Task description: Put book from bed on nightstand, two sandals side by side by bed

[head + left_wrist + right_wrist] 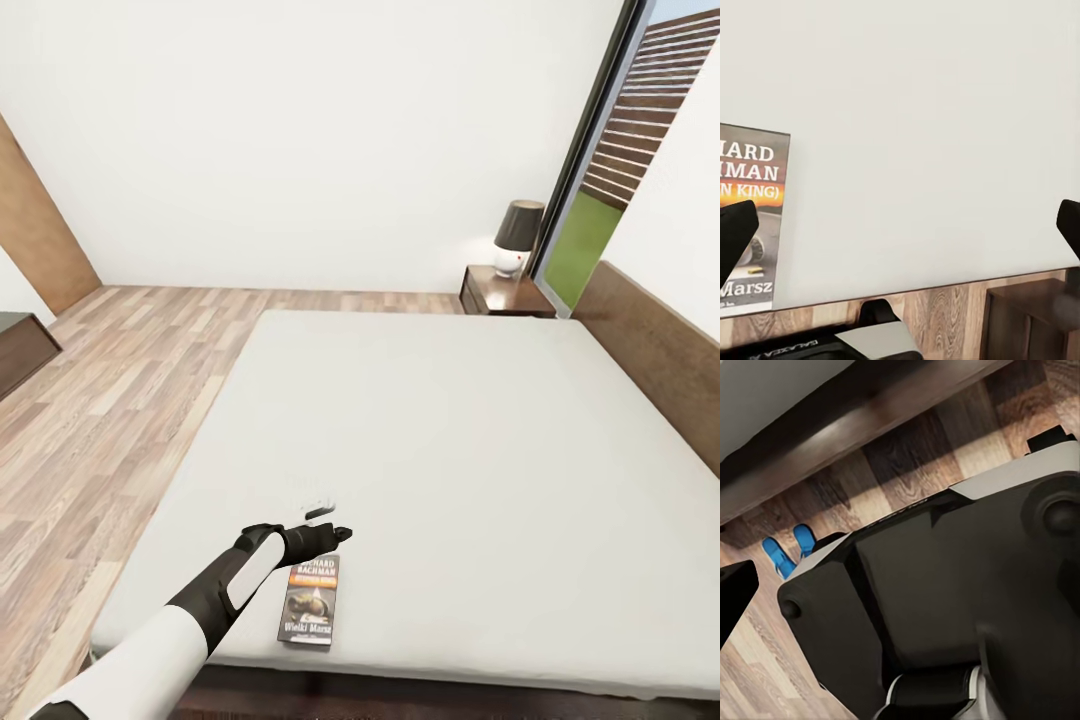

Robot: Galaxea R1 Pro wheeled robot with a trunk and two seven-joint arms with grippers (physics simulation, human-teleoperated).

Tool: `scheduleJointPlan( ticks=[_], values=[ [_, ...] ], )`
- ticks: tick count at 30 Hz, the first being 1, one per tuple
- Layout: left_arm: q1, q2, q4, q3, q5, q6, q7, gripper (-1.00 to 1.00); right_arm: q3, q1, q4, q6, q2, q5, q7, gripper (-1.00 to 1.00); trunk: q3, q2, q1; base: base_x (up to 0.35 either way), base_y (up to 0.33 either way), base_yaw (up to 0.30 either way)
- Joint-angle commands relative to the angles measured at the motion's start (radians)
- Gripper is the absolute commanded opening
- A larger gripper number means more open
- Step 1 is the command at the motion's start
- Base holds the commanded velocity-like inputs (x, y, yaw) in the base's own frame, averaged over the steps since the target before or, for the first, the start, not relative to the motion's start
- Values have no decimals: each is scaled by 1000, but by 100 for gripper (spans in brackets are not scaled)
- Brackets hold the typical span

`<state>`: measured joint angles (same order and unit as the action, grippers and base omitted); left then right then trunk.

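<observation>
Left gripper (338, 534) spread over the bed (450, 440) just beyond the book (311, 598), two blue sandals (786, 550) on the floor (945, 450) beside the bed frame, right gripper state unclear.

A pale grey-white bed (450, 440) is sitting in a dark brown wooden frame. The book (310, 598) is showing a dark cover with white lettering, an orange band and a pale picture. The floor (110, 400) is showing brown and tan wood planks under plain white walls (300, 130). The nightstand (503, 292) is gleaming dark brown, carrying a white lamp (517, 238) with a dark grey shade. Two sandals (787, 549) are showing bright blue. The left gripper (325, 535) is black on a black-and-white arm.
</observation>
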<state>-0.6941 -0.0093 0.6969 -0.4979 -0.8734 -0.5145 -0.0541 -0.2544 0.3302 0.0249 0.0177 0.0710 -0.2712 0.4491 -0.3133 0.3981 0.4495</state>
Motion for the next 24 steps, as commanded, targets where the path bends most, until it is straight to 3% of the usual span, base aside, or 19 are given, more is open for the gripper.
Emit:
scheduleJointPlan(
  ticks=[1, 24],
  values=[
    [-1, 1, 1, -2, -9, -2, -6, 100, 0, 1, 3, 2, 0, -8, 5, 100, -3, 2, 0, 0, 0, 0],
    [-1, 1, 1, -2, -9, -2, -4, 100, 0, 1, 3, 2, 0, -7, 5, 100, -40, 2, 0, 0, 0, 0]
  ],
)
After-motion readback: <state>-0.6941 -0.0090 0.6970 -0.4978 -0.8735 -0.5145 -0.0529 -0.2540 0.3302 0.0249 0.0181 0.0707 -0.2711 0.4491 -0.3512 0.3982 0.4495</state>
